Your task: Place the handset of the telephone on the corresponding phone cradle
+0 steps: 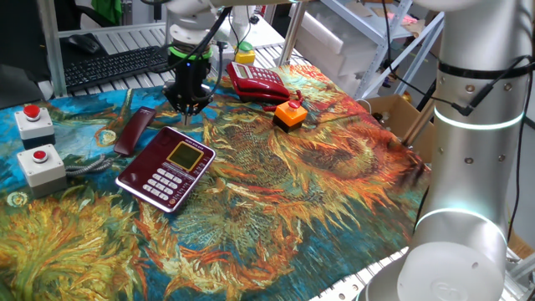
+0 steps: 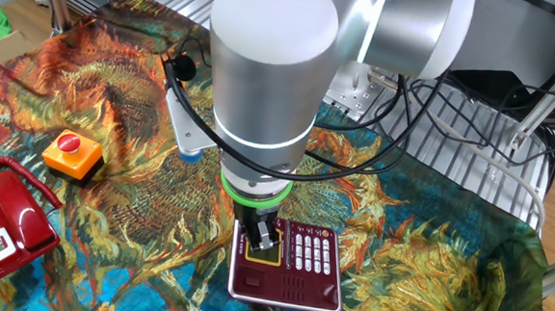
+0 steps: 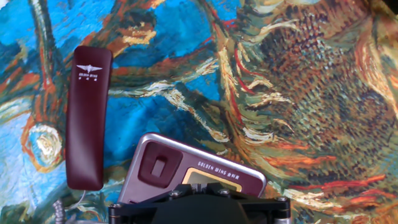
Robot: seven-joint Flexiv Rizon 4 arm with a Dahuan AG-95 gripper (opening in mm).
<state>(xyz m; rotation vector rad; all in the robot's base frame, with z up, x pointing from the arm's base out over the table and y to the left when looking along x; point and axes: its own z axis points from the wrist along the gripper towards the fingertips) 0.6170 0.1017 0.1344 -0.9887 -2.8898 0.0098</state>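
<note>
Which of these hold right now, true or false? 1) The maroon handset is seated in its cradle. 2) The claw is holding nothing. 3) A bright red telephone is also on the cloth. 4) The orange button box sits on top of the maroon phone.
1) False. The slim dark maroon plastic handset lies on the sunflower-print cloth beside the flat maroon desk phone with a yellow screen; its recessed cradle is empty.
2) True. The claw hovers above the cloth with nothing in it.
3) True. The bright red telephone sits near the far edge.
4) False. The orange box with a red button rests on the cloth, apart from the maroon phone.
</note>
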